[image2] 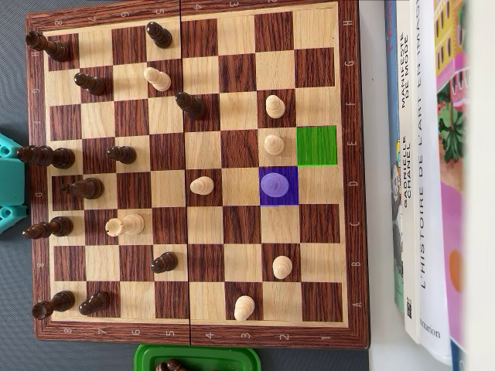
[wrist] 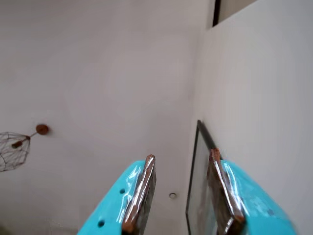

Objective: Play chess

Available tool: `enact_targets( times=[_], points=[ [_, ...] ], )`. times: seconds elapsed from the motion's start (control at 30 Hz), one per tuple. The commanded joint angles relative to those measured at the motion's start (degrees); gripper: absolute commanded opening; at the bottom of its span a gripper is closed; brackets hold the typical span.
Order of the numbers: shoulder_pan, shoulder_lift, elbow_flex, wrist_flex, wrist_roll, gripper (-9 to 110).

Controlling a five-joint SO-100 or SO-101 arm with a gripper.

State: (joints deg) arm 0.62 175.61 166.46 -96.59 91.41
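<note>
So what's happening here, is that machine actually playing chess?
A chess game is midway on the wooden chessboard, dark and light pieces scattered across it. One light piece stands on a square tinted purple, with a green-tinted square diagonally next to it. Nothing is being handled right now: in the wrist view the turquoise gripper is open, empty, and aimed up at the ceiling. Only a turquoise bit of the arm shows beside the board.

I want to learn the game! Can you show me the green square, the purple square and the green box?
green square (image2: 316, 145), overhead view, its middle.
purple square (image2: 263, 174), overhead view, its bare corner.
green box (image2: 197, 355), overhead view, its rim.
</note>
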Motion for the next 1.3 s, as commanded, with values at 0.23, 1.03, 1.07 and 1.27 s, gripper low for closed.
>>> enact_targets(
  times=[0.23,1.03,1.07,1.27],
  points=[
    [0.18,-5.80,-10.55,13.97,-0.35,16],
    [-0.44,-8.26,-17.05,65.57,-3.16,16],
    [-0.44,-8.26,-17.14,67.59,-3.16,16],
    [-1.85,-13.10,-21.27,80.68,-3.16,16]
  ],
)
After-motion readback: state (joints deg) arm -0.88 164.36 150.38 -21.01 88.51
